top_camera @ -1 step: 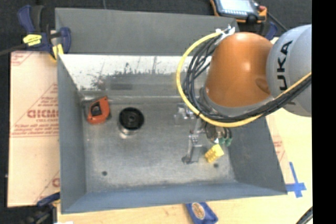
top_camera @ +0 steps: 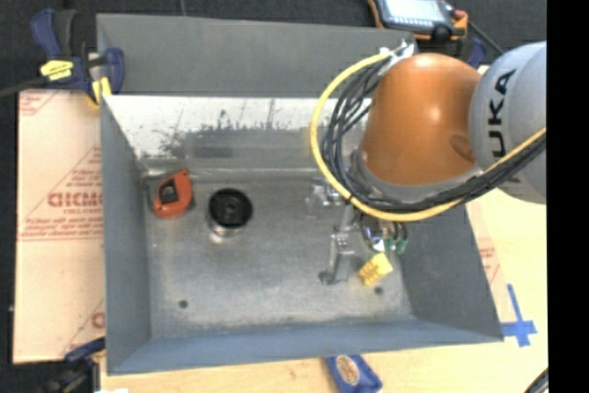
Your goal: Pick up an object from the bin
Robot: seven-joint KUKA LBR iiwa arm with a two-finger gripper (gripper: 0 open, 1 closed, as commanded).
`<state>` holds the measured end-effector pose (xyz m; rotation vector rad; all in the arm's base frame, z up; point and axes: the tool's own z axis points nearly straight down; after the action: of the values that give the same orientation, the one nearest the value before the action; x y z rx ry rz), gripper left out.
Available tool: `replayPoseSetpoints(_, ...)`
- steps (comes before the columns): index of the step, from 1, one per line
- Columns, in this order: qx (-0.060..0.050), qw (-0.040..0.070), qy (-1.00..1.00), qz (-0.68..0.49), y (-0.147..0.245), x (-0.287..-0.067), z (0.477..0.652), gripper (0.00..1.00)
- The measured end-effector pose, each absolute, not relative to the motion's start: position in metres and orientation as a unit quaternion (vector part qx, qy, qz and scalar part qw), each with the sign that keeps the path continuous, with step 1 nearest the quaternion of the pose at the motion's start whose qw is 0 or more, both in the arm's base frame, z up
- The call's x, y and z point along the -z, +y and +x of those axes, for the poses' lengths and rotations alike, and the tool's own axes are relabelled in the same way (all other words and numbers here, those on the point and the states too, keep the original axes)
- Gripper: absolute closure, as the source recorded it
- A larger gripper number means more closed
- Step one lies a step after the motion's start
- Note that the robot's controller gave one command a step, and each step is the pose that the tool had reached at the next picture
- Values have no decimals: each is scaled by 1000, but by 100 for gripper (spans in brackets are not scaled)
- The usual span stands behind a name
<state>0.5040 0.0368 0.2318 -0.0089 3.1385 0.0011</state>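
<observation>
we see the gripper point(top_camera: 342, 258) low over the floor of the bin point(top_camera: 276, 345), at its right, just beside a small yellow block point(top_camera: 375, 269); we cannot tell whether it is spread or pressed together. farther left lie a black round knob point(top_camera: 228, 207) and an orange tape measure point(top_camera: 172, 195).

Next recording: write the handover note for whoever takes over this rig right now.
Gripper: down low in the right part of the bin, close to the floor; no grasp can be made out.
Things: a small yellow piece lies right beside the gripper; an orange tape measure and a black round knob lie at the left.
Done: nothing lifted yet.
Left: grip one thing, probably the yellow piece, and raise it.
</observation>
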Motion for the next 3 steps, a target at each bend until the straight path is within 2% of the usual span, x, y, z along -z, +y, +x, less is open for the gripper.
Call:
replayPoseSetpoints(1, 1, -2, 1000, -9, 66, -277, 494, 0)
replayPoseSetpoints(2, -2, 9, 1000, 20, 84, -292, 496, 0)
replayPoseSetpoints(3, 0, 1, 1000, 25, 111, -280, 535, 0)
